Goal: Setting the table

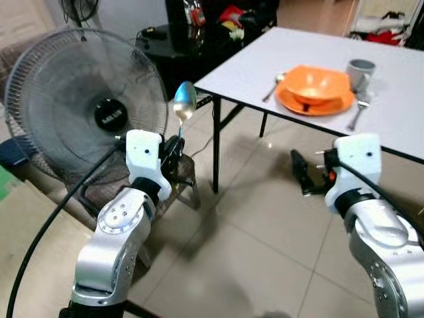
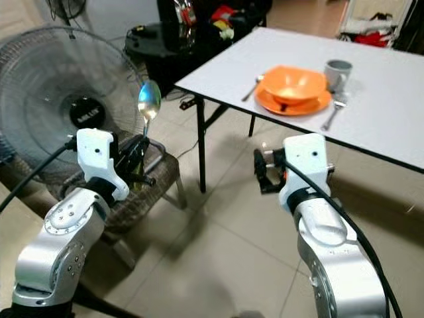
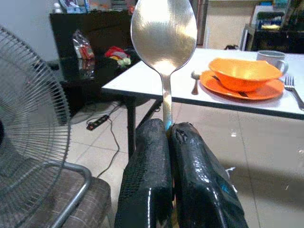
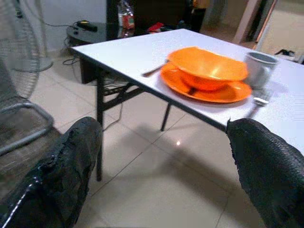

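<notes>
Spoon (image 3: 164,35) upright, clamped in left end effector (image 3: 168,137); right end effector (image 4: 161,166) spread wide.

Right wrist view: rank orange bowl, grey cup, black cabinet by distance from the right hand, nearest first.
From the open right hand:
1. Orange bowl, on its orange plate at the table's near edge.
2. Grey cup, just behind the bowl, on the table.
3. Black cabinet, beyond the table's far corner, by the wall.

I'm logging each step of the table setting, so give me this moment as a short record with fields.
left tool: shut on spoon, held upright, bowl end up
right tool: open, holding nothing, short of the table
table: white; orange bowl on orange plate, grey mug, fork, a second utensil
nearby: fan
</notes>
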Tool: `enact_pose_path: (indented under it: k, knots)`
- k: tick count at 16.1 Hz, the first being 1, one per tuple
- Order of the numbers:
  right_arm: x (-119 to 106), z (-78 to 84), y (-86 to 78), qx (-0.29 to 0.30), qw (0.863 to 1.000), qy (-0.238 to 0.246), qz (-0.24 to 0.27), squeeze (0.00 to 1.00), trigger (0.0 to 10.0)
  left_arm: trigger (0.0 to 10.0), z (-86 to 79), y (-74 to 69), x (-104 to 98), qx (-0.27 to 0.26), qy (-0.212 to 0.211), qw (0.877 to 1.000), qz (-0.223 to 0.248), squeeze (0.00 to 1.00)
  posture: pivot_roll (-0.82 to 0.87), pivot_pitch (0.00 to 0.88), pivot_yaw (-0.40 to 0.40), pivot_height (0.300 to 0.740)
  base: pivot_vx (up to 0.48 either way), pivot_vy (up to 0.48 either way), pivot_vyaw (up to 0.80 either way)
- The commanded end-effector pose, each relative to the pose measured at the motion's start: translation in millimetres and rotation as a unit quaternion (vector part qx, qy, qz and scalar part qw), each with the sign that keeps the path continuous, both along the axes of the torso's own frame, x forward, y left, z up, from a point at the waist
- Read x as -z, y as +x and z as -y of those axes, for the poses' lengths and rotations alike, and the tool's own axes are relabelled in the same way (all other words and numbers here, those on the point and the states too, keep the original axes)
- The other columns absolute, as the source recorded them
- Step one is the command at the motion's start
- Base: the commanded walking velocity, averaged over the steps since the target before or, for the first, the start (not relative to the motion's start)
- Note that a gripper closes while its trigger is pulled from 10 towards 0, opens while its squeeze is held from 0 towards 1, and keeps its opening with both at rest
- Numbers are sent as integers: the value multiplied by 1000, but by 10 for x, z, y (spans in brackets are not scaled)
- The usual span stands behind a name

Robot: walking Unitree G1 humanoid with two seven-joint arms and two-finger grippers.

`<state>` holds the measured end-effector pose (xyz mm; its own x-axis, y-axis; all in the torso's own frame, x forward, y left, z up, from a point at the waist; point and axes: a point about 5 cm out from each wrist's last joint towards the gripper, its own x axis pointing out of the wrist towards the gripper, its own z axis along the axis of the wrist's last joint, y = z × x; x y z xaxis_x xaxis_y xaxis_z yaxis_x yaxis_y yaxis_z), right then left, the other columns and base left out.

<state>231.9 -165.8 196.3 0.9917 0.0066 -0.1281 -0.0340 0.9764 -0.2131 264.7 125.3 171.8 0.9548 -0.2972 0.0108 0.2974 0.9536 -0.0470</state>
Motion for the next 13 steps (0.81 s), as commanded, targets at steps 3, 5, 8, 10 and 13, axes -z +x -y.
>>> enact_pose_path:
  k: [3,5,8,10,13]
  knots:
    - [28,108,-36,21,999,-25,-5,0,10000,10000,27,13,-26,3,-1,1000,6,0,-134,0,93,740,0,-354,0]
    - [36,125,-40,24,999,-35,-5,0,10000,10000,9,3,-14,4,2,1000,5,0,-138,0,94,740,0,-352,0]
    - [26,101,-39,28,999,-39,-2,0,10000,10000,18,8,-7,8,5,1000,5,0,-138,0,97,740,0,-351,0]
    - [38,95,-41,32,999,-41,-6,0,10000,10000,19,9,-10,12,8,1000,5,0,-138,0,102,740,0,-351,0]
    - [39,88,-47,35,998,-42,-5,0,10000,10000,21,16,-11,15,9,1000,5,0,-140,0,107,740,0,-352,0]
